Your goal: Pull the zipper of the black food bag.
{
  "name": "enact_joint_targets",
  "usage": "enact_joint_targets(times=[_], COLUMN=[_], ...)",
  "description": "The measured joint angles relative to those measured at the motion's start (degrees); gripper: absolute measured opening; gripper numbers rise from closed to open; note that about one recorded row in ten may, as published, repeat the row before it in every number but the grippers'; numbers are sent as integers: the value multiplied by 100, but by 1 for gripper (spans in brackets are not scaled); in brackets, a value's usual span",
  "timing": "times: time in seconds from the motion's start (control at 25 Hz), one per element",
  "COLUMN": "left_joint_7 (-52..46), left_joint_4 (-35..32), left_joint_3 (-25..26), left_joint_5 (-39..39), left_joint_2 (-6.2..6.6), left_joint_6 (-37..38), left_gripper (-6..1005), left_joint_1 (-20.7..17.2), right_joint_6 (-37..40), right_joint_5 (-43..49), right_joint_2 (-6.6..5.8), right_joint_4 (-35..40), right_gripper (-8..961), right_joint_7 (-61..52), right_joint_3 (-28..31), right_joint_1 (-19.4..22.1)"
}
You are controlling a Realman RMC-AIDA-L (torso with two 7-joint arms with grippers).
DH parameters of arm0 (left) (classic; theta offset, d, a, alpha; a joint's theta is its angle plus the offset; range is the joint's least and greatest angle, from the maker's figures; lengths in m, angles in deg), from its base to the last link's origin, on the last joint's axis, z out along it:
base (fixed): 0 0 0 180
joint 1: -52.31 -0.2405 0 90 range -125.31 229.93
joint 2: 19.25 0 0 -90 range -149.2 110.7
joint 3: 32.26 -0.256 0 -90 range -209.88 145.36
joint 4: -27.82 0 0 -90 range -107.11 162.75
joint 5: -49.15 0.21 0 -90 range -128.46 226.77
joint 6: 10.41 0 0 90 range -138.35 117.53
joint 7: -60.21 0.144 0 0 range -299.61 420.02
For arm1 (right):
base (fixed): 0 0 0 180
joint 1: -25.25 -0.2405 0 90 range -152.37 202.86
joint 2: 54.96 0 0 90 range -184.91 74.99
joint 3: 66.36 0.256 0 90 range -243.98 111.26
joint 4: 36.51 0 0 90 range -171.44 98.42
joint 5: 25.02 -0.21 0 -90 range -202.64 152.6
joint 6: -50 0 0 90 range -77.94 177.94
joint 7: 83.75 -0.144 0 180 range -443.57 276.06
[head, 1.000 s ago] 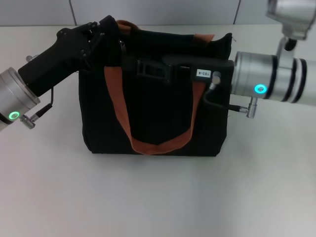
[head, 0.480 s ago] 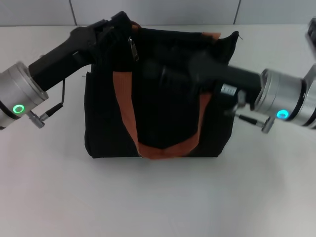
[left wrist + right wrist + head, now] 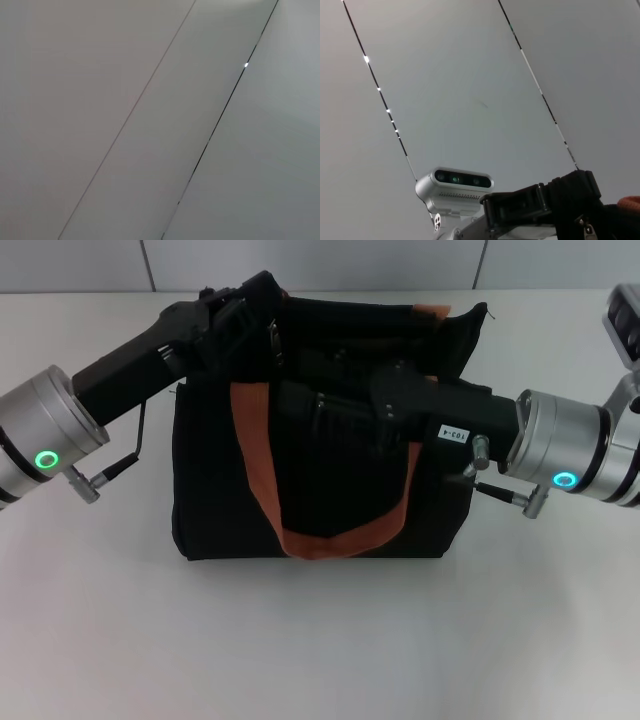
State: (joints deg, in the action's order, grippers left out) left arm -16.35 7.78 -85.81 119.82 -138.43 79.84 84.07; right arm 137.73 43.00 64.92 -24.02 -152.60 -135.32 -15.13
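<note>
Both grippers (L (image 3: 262, 312), R (image 3: 300, 405)) over bag (image 3: 210, 500)

Black food bag (image 3: 330, 510), rust-brown handle straps (image 3: 330, 535). Zipper (image 3: 272, 342) pull silver. Both arms black with silver cuffs, ring lights green (L) and blue (R). Table (image 3: 320, 640) plain white. Wall panels (image 3: 100, 100) pale grey, dark seams.

You can't see the fingers of the right gripper (image 3: 300, 410); they are black against the black food bag (image 3: 320, 510). The left gripper (image 3: 262, 315) is at the bag's top corner, and its fingers blend in too. The zipper (image 3: 273, 338) is only a tiny silver bit there. The left wrist view shows only flat grey panels. Both arms are cut off by the picture's edges.
</note>
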Motion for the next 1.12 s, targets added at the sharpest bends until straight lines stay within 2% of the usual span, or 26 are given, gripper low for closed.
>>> enact_joint_targets(times=[0.36,0.88,1.12], left_joint_7=[-4,-17,9], left_joint_4=[0,0,0], left_joint_3=[-7,-24,-25], left_joint_5=[7,27,29], left_joint_2=[0,0,0], left_joint_6=[22,7,-7], left_gripper=[31,31,31], left_joint_1=[33,76,104], right_joint_6=[-169,-477,-204], right_joint_5=[-17,24,-5], right_joint_2=[0,0,-1], right_joint_4=[96,368,464], right_gripper=[670,671,672], right_joint_7=[-747,-782,-835], right_joint_3=[11,-63,-385], right_joint_1=[-116,-215,-242])
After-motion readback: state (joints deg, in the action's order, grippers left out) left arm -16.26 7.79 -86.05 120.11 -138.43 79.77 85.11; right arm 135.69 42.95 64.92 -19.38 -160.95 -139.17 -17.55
